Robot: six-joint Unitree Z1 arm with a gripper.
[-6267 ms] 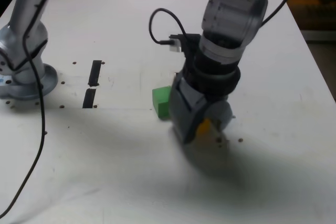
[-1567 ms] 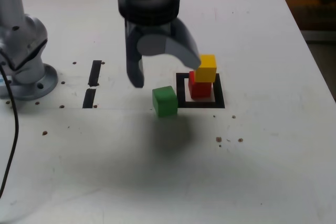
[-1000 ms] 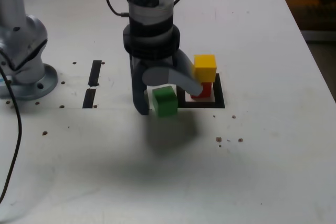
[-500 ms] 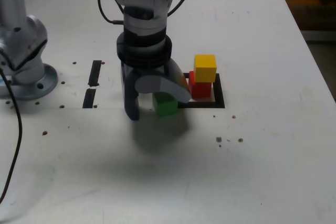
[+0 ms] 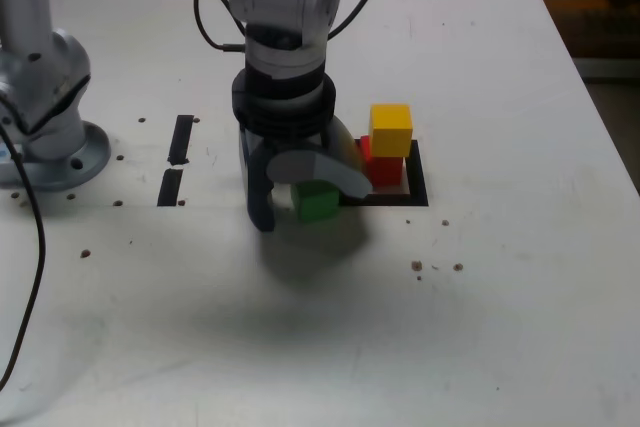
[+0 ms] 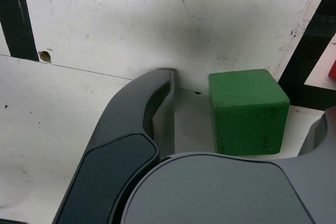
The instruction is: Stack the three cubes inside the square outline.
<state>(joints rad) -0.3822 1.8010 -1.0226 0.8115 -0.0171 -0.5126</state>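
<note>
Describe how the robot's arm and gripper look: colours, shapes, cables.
The arm is built of silver-grey cylindrical segments with a black collar ring at the wrist. A thin black cable loops beside it. The gripper has two curved fingers, dark grey and lighter grey, smooth and unmarked.

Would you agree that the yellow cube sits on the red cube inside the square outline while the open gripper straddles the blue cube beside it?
Not quite: the cube between the open gripper's jaws is green, not blue, as the wrist view shows. The yellow cube does sit on the red cube inside the square outline.
</note>
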